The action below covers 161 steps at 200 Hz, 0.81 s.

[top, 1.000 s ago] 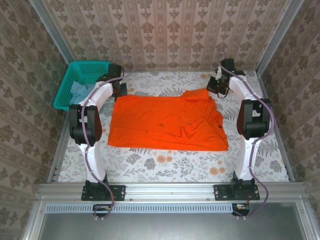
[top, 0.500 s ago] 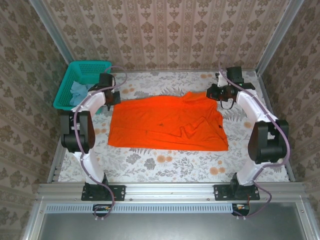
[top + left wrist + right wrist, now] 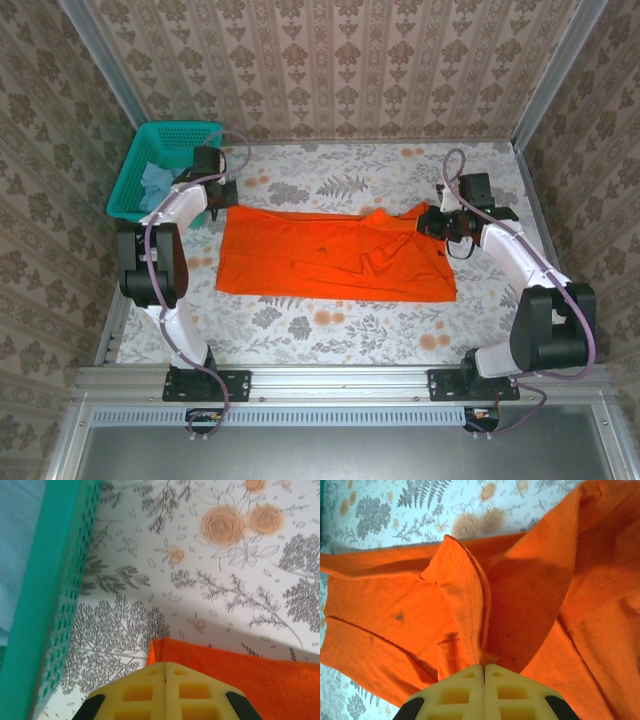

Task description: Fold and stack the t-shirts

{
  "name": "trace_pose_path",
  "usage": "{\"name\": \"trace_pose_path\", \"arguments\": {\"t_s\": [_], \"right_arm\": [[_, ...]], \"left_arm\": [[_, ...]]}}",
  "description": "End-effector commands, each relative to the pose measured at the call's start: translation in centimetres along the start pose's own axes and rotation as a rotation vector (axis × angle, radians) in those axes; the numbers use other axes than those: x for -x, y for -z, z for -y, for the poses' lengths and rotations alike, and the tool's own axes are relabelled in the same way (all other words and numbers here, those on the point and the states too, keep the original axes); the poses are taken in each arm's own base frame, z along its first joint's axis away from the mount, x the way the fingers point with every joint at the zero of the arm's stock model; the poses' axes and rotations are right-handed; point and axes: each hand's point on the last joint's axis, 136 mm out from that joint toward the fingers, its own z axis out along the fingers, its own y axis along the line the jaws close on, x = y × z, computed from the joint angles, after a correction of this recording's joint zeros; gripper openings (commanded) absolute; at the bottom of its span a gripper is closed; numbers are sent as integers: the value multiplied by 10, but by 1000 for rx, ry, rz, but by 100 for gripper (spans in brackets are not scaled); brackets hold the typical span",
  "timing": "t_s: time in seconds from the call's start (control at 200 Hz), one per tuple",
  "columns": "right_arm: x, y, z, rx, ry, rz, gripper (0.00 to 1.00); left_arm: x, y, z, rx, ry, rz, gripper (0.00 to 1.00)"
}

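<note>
Because the orange t-shirt [image 3: 335, 255] is soft, thin cloth, it is light and floppy. It will sag and wrinkle wherever nobody holds it. It lies spread out in the middle of the table [image 3: 330, 325]. The best places to grab it are the corners and edges, two at once, so it keeps flat. The left pincer [image 3: 165, 666] is squeezed shut at the shirt's far left corner and seems to pinch it. The right pincer [image 3: 484, 667] is squeezed shut on a bunched-up ridge of cloth on the shirt's right side. The pale blue t-shirt [image 3: 157, 182] sits crumpled in the teal basket [image 3: 185, 140] at the table's far left corner.
</note>
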Motion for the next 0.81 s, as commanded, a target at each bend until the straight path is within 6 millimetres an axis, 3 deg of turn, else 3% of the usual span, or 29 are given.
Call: {"name": "trace_pose_path", "arguments": {"t_s": [0.0,0.165,0.395,0.46,0.545,0.58,0.675,0.8], "right_arm": [[1,11,-6,20,2,49,0],[-16,12,0,13,-21,41,0],[-56,-1,19,-3,-116,5,2],[-67,-5,30,-38,-148,-2,18],[-79,-5,45,-93,-214,-10,22],[-79,-3,49,-101,-246,8,26],[-71,10,65,-148,-328,79,45],[-44,30,77,-215,-376,202,51]], "left_arm": [[-8,12,0,-11,2,-5,0],[-24,11,-4,9,24,-38,0],[-35,7,-20,105,58,-88,0],[-35,7,-25,135,71,-94,21],[-34,12,-28,159,99,-97,35],[-31,16,-28,162,110,-88,43],[-20,29,-25,152,126,-48,44],[-1,45,-6,102,107,2,45]]}}
